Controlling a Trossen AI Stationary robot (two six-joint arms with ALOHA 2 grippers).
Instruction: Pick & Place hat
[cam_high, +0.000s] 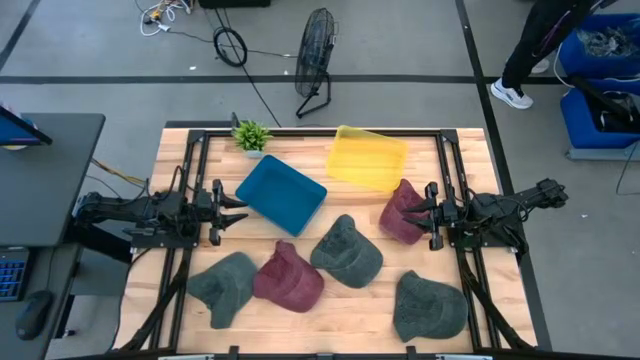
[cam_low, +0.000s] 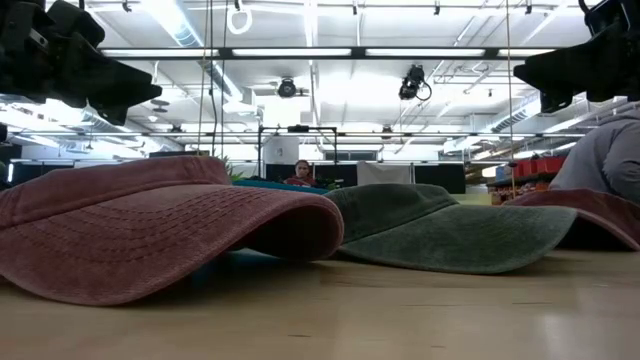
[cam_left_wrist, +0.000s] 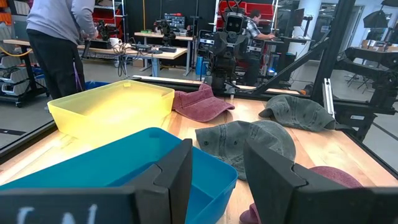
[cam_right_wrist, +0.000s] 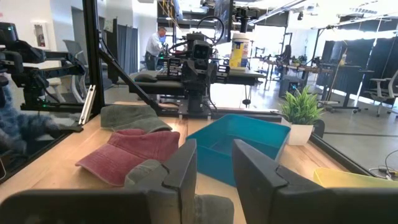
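Several caps lie on the table by their brims and crowns: a maroon cap (cam_high: 400, 213) at the right, a green cap (cam_high: 347, 251) mid-table, a maroon cap (cam_high: 288, 278), a green cap (cam_high: 224, 286) and a green cap (cam_high: 430, 306) along the near side. My left gripper (cam_high: 236, 210) hangs open beside the blue bin (cam_high: 282, 193), its fingers apart in the left wrist view (cam_left_wrist: 214, 180). My right gripper (cam_high: 418, 212) is open above the right maroon cap's edge, raised off the table (cam_low: 560, 72). Its fingers stand apart in the right wrist view (cam_right_wrist: 214, 174).
A yellow bin (cam_high: 368, 158) stands at the far side, right of the blue bin. A small potted plant (cam_high: 252, 135) stands at the far edge. Black frame rails run along the table's left and right sides. A person stands on the floor beyond the far right corner.
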